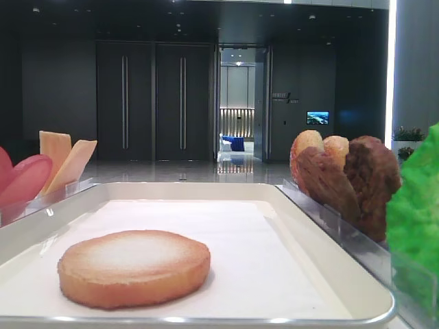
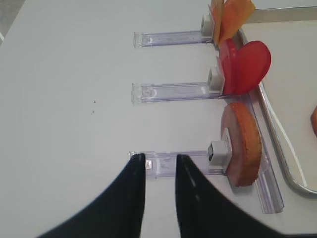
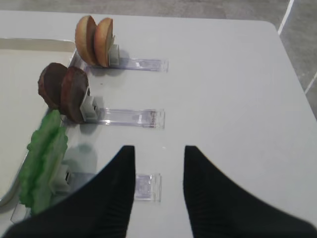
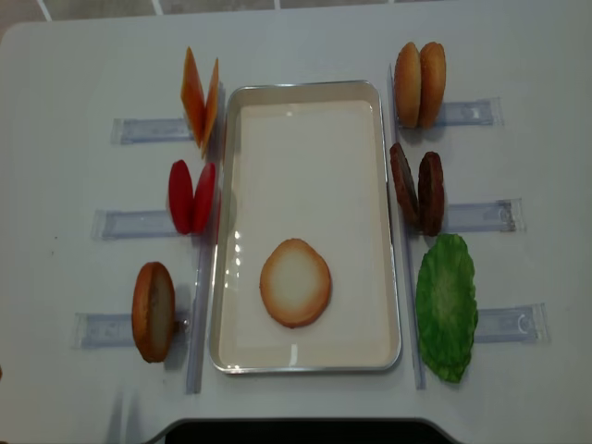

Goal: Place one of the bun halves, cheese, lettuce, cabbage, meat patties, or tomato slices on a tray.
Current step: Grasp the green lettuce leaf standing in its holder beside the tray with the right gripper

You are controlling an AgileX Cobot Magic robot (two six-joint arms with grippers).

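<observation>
One bun half (image 4: 295,282) lies flat, pale face up, in the near part of the white tray (image 4: 305,91). Left of the tray stand cheese (image 4: 201,100), tomato slices (image 4: 191,196) and another bun half (image 4: 153,311). On its right stand two bun halves (image 4: 420,83), two meat patties (image 4: 417,190) and the lettuce (image 4: 447,305). My right gripper (image 3: 159,148) hovers open and empty over bare table, right of the lettuce (image 3: 43,158). My left gripper (image 2: 160,156) is open and empty above the outer end of the rack holding the bun half (image 2: 242,144). No cabbage shows.
Each food group stands on edge in a narrow clear rack (image 4: 476,113) that runs outward from the tray. The white table (image 4: 65,74) is bare beyond the rack ends. Its rounded far corner shows in the right wrist view.
</observation>
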